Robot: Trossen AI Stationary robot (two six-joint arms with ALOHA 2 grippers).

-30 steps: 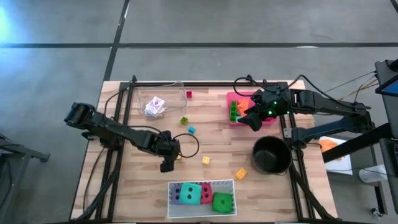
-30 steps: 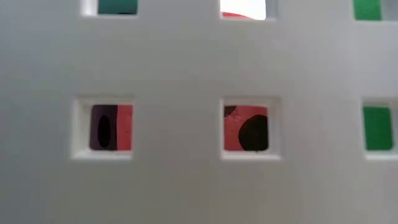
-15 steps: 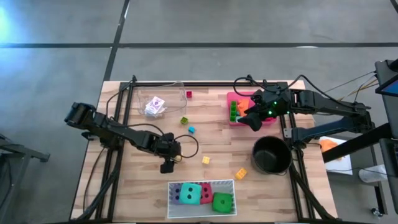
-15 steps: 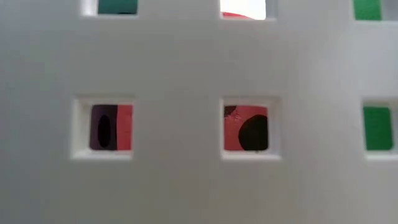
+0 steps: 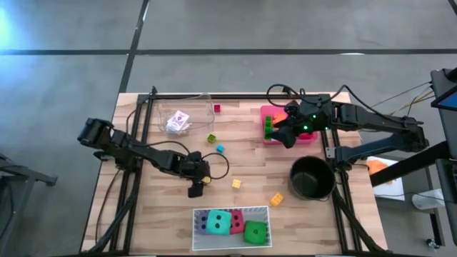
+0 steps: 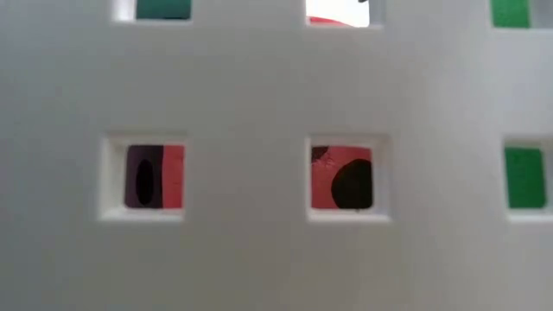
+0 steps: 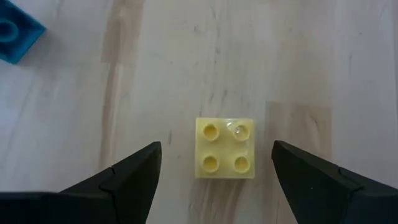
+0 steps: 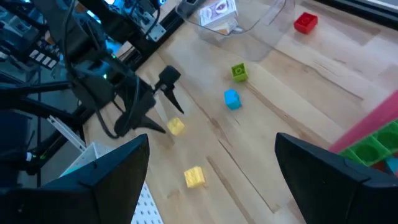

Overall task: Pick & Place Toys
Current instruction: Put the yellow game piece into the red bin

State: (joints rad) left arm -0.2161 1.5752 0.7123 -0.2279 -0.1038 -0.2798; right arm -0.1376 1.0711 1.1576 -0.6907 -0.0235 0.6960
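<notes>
- The left gripper (image 7: 214,165) hangs low over the wooden table (image 5: 250,160), fingers spread wide with a pale yellow block (image 7: 224,148) lying between the tips; neither finger touches it
- From above, that same gripper (image 5: 196,187) sits left of the table's middle, just above the white tray (image 5: 231,211)
- A blue block (image 7: 15,30) lies well off from that yellow one, on bare wood
- The right gripper (image 5: 288,139) is over the near edge of the pink tray (image 5: 265,111), fingers spread wide with nothing between them
- Green blocks (image 5: 268,127) are stacked in the pink tray
- The white tray at the front edge holds the soft dice: purple (image 5: 205,223), teal (image 5: 220,222), red (image 5: 236,218) and green (image 5: 255,231)
- A clear tray (image 5: 204,100) at the back holds some small playing cards (image 5: 176,121); a red block (image 5: 216,108) lies just beside it
- Loose on the wood: a green block (image 5: 211,138), a second yellow block (image 5: 236,183) and an orange-yellow one (image 5: 276,199) near the black pot (image 5: 311,178)
- The low camera sees only the white tray wall (image 6: 259,104), with bits of red and green dice through its holes
</notes>
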